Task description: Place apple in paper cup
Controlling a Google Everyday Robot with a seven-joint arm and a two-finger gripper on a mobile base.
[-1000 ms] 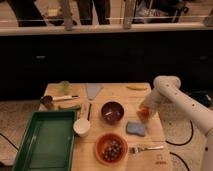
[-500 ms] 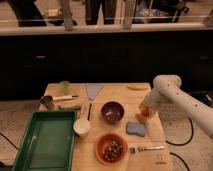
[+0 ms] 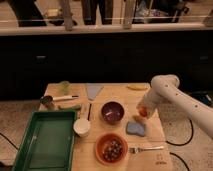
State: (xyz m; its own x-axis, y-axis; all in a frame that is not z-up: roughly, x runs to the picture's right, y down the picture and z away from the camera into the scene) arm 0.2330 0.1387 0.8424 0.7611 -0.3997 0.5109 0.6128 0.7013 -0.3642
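Looking at gripper point(image 3: 142, 107) low over right side of bench point(image 3: 118, 94), right on the apple point(image 3: 144, 113). It's shut; can't tell whether holding it. Confirm grip first, lift high, carry left over the purple bowl point(image 3: 112, 111), release centred over the paper cup point(image 3: 82, 127) beside the green tray point(image 3: 45, 142). Can't see inside the cup.
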